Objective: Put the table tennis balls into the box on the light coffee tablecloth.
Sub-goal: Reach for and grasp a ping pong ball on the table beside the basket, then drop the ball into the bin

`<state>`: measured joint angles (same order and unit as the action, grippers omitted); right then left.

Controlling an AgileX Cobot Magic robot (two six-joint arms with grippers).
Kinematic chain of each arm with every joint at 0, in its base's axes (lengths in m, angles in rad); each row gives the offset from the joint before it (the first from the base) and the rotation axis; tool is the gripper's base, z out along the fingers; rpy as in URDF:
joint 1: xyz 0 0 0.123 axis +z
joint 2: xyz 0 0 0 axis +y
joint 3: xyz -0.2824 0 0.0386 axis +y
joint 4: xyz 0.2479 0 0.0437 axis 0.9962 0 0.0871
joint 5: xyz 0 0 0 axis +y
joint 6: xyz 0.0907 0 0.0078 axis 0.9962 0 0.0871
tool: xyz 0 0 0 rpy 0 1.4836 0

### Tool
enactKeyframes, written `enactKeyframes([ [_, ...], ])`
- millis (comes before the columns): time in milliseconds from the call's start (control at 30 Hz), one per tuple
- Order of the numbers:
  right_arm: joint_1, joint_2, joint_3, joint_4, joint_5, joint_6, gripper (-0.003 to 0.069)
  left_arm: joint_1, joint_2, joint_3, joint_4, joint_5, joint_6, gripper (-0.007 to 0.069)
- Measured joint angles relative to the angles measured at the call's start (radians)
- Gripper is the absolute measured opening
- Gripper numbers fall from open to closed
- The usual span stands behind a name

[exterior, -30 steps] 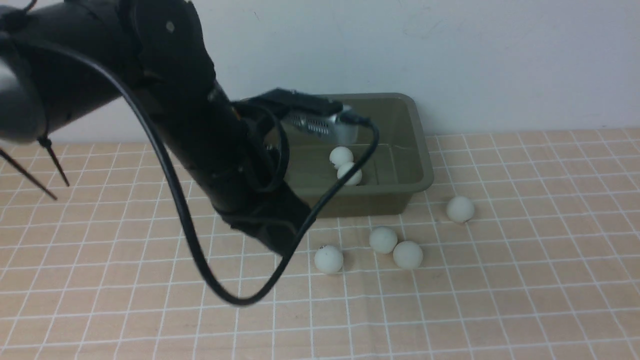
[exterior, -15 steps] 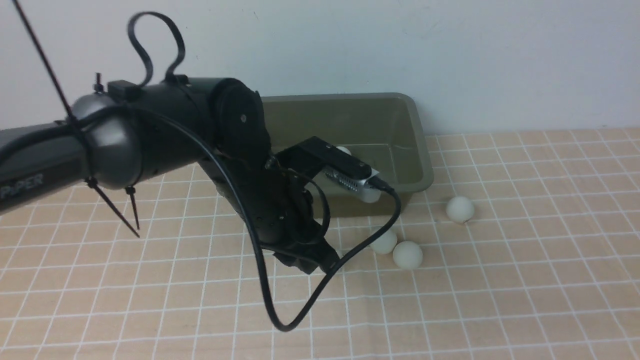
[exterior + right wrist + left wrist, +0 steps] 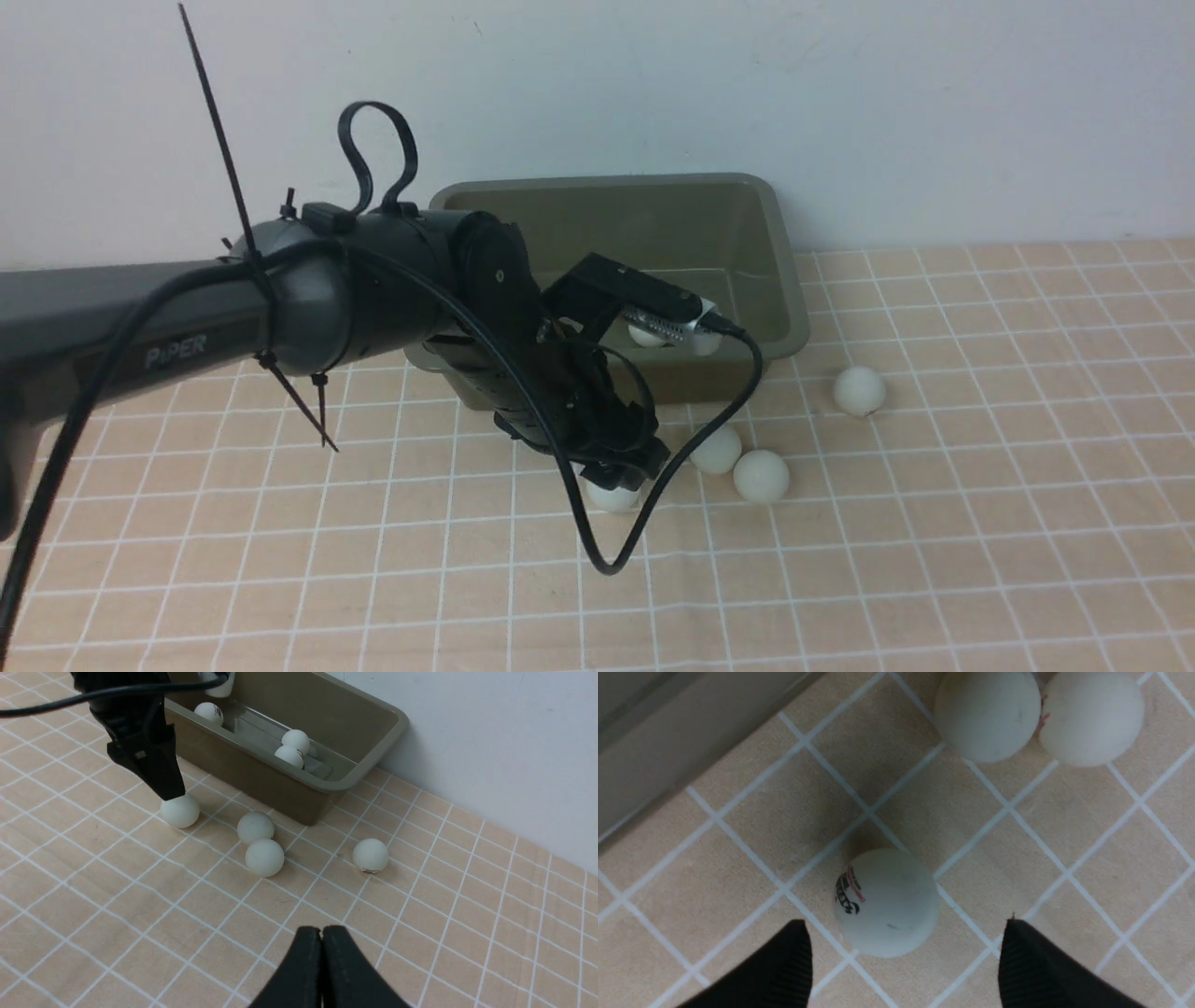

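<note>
The olive-green box [image 3: 784,308] stands at the back of the light coffee tablecloth [image 3: 934,560], with three table tennis balls [image 3: 295,741] inside. Several more lie on the cloth in front of it. My left gripper [image 3: 906,928] is open and low over the cloth, and the ball with a dark logo [image 3: 887,903] lies just ahead of its two fingertips, untouched. In the front view the left gripper [image 3: 621,476] hides most of that ball [image 3: 611,497]. Two balls [image 3: 717,450] touch each other just to its right, and one ball [image 3: 859,390] lies alone further right. My right gripper [image 3: 321,933] is shut and empty, above bare cloth.
A white wall [image 3: 840,93] rises directly behind the box. The left arm's black cable [image 3: 607,560] loops out well above the cloth beside the gripper. The box's front wall [image 3: 654,765] is near the left gripper.
The left arm has swung down from the box's front to the logo ball on the cloth, and its jaws have opened. The right gripper has stayed shut.
</note>
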<state>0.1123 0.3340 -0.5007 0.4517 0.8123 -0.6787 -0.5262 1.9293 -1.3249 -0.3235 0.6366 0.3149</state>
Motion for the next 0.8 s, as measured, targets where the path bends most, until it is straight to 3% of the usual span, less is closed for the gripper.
enactKeyframes([
  [300, 0.000, 0.000, 0.000, 0.000, -0.003, 0.000, -0.0013, 0.000, 0.091, 0.000, -0.001, -0.121, 0.000, 0.0441],
  [367, 0.000, 0.000, 0.000, 0.000, -0.003, 0.000, -0.0013, 0.000, 0.097, 0.000, -0.001, -0.121, 0.000, 0.0422],
  [433, 0.000, 0.000, 0.000, 0.000, -0.003, 0.000, -0.0013, -0.002, 0.095, -0.002, -0.003, -0.098, -0.001, 0.0323],
  [567, 0.000, 0.000, 0.000, 0.000, -0.003, 0.000, -0.0013, -0.002, 0.054, -0.030, -0.028, 0.014, 0.009, 0.0313],
  [800, 0.000, 0.000, 0.000, 0.000, -0.010, 0.000, -0.0013, -0.002, -0.084, -0.177, -0.148, 0.143, 0.237, 0.0313],
])
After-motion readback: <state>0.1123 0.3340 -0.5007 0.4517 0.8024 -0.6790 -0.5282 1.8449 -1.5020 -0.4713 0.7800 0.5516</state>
